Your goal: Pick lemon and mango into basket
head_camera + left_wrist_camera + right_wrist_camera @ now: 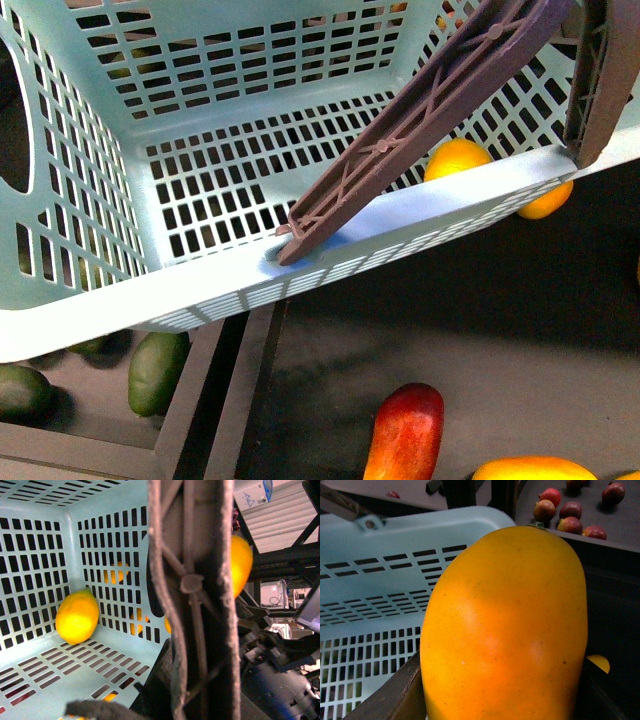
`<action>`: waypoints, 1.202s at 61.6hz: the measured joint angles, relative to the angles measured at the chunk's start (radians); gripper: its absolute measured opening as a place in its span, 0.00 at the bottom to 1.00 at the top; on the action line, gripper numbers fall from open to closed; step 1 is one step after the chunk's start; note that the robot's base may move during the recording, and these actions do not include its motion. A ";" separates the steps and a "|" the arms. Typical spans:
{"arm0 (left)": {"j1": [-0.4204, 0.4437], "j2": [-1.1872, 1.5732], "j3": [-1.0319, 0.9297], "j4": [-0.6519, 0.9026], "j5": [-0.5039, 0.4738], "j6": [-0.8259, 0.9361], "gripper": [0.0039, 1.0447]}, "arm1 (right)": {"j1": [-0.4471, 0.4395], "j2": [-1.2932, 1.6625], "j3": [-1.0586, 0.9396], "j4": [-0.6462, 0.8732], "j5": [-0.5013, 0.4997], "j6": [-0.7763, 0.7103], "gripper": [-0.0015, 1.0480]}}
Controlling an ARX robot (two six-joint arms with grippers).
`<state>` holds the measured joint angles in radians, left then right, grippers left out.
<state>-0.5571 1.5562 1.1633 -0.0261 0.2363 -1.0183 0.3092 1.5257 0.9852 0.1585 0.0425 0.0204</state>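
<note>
Halfway there: the lemon (pixel 455 158) lies inside the basket (pixel 200 290), at its right end, while the right fingers (pixel 387 697) clasp the mango (pixel 505 625) just outside the wall. The left fingers' state cannot be told.

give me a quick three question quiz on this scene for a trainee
1. True or false: the lemon lies inside the basket.
2. Which fruit fills the right wrist view? A lemon, B mango, C banana.
3. What colour are the basket's handles?

Key: 1 true. 2 B. 3 brown.
</note>
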 joint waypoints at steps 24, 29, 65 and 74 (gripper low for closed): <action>0.000 0.000 0.000 0.000 0.002 0.000 0.05 | 0.002 -0.022 -0.031 -0.003 0.075 0.048 0.91; 0.000 0.000 0.000 0.000 0.000 -0.005 0.05 | -0.038 -0.072 -0.071 -0.001 0.111 0.064 0.92; 0.000 0.000 0.000 0.000 -0.005 0.000 0.05 | -0.276 -0.567 -0.714 0.514 -0.034 -0.014 0.15; 0.000 0.000 0.000 0.000 -0.001 -0.001 0.05 | -0.306 -0.646 -0.786 0.513 -0.039 -0.016 0.02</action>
<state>-0.5571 1.5566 1.1633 -0.0261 0.2352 -1.0195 0.0032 0.8795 0.1993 0.6720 0.0036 0.0040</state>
